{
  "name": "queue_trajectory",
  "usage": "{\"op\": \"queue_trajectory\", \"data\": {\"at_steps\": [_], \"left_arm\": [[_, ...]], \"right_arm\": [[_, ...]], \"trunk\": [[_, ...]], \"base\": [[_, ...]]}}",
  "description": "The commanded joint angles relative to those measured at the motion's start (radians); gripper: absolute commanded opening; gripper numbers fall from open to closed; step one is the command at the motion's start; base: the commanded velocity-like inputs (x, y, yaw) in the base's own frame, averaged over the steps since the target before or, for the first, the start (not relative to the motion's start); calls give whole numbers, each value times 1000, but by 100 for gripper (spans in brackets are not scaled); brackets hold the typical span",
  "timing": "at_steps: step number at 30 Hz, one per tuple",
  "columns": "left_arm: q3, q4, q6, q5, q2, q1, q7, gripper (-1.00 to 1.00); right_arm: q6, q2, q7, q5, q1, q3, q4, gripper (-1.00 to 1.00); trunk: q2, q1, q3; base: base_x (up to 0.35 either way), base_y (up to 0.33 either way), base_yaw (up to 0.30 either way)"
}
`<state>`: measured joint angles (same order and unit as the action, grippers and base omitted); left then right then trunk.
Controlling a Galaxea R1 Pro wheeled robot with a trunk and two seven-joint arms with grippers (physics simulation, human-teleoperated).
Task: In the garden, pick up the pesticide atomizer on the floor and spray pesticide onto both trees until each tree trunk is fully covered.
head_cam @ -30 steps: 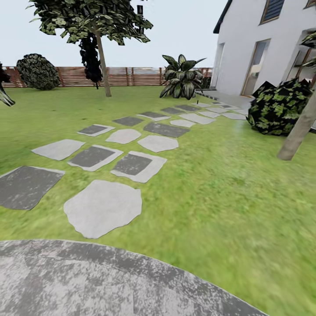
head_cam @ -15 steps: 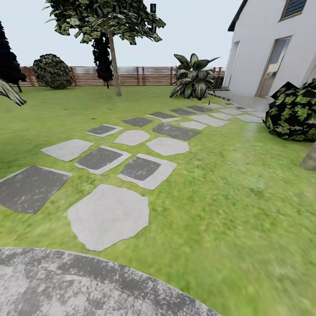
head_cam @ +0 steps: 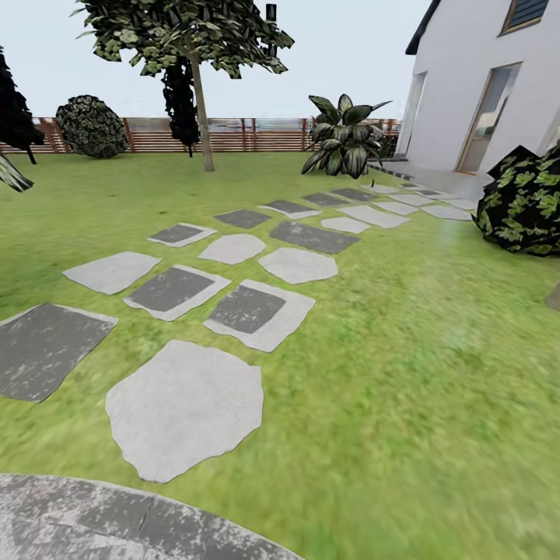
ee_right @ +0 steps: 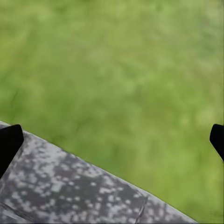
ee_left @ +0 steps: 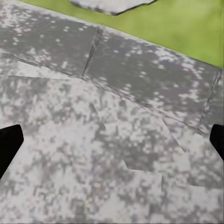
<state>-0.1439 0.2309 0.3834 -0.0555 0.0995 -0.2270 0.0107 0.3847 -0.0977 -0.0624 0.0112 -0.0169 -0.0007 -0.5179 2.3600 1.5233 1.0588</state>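
While the head camera looks out over the garden, the lawn [head_cam: 404,373] spreads wide and green, with a trail of grey stepping stones [head_cam: 187,404] running from the near foreground toward the white house [head_cam: 498,85] at the right. Right at the near edge sits a curved patch of mottled grey paving [head_cam: 93,521]. Far back, a brown slatted fence [head_cam: 241,134] closes the yard. In front of it stands one tree [head_cam: 187,35] with jagged green foliage, its pale trunk [head_cam: 202,117] slim at this range. A black-leaved tree [head_cam: 180,93] stands just behind it, a round bush [head_cam: 92,126] to the left, a broad-leaved palm [head_cam: 342,136] near the house, and a dark shrub [head_cam: 525,202] at the right edge. I can't find the spray bottle anywhere on the grass.

Down at the left wrist, the left claw [ee_left: 112,142] hangs over the grey paving, its black fingertips [ee_left: 9,144] spread wide at opposite edges, nothing between them. Over at the right wrist, the right claw [ee_right: 112,140] is just as wide and empty, one fingertip [ee_right: 8,144] over the paving rim, blurry grass beyond.
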Motion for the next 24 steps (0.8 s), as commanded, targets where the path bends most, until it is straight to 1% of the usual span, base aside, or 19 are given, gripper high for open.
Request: {"op": "queue_trajectory", "data": {"at_steps": [1, 24], "left_arm": [[0, 0, 0, 1, 0, 0, 0, 100], [1, -1, 0, 5, -1, 0, -1, 100]], "right_arm": [[0, 0, 0, 0, 0, 0, 0, 100], [0, 1, 0, 1, 0, 2, 2, 100]], "trunk": [[0, 0, 0], [0, 0, 0]], "base": [[339, 0, 0], [339, 0, 0]]}}
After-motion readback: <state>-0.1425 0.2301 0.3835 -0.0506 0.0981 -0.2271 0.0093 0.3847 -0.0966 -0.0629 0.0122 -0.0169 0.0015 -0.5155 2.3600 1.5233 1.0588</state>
